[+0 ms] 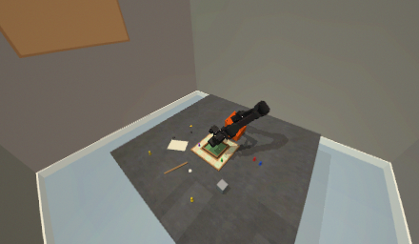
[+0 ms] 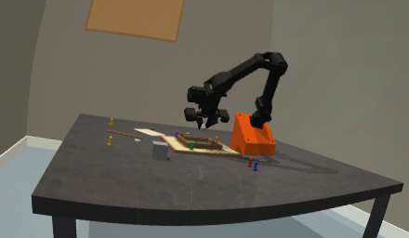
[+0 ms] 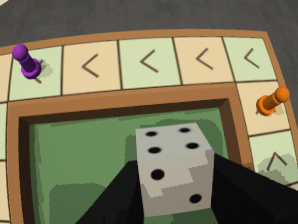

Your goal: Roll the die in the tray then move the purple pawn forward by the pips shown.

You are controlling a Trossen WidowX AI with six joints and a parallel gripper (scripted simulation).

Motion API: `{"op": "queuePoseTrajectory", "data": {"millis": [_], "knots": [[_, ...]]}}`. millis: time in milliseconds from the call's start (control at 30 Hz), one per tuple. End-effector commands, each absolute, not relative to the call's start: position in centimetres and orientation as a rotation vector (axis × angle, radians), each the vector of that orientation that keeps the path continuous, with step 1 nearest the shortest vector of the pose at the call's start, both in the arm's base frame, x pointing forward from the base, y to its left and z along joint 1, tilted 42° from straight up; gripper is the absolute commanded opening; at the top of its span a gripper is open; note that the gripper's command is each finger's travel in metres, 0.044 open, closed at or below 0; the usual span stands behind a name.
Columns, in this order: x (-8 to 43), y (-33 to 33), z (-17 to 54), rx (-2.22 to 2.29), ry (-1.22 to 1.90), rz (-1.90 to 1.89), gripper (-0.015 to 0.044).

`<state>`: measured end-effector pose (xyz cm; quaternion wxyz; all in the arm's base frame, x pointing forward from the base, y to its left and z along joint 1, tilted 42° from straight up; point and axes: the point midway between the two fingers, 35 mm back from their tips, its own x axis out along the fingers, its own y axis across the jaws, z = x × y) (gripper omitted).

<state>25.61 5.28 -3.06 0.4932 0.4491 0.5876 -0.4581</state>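
My gripper (image 2: 204, 128) (image 3: 170, 166) is shut on the white die (image 3: 174, 150) and holds it above the green-floored tray (image 1: 215, 151) (image 2: 206, 146) (image 3: 120, 97). In the wrist view the held die shows four black dots on its upper face and two on the face toward the camera. The purple pawn (image 1: 199, 145) (image 2: 177, 134) (image 3: 27, 62) stands upright on a pale green square of the board, at the upper left in the wrist view. Arrows along that row point left there. The die is too small to make out clearly in the top and exterior views.
The orange pawn (image 2: 217, 139) (image 3: 274, 100) and green pawn (image 1: 222, 160) (image 2: 191, 145) stand on the board. A grey cube (image 1: 222, 185) (image 2: 160, 151), red pawn (image 1: 254, 159) (image 2: 250, 162), blue pawn (image 1: 260, 163) (image 2: 255, 165), wooden stick (image 1: 175, 168) (image 2: 125, 134) and pale sheet (image 1: 177, 145) (image 2: 150, 132) lie around it.
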Motion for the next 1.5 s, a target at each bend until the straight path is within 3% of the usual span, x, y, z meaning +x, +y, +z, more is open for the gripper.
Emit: {"op": "queuePoseTrajectory", "data": {"millis": [0,400,1133,1467], "knots": [[25.6,5.2,-3.0,1.038,1.280,-1.148,0.0000],[27.1,5.3,1.8,1.016,1.197,-1.157,0.0000],[26.9,5.4,1.6,1.015,1.205,-1.149,0.0000],[27.1,4.5,2.5,1.015,1.202,-1.152,0.0263]]}}
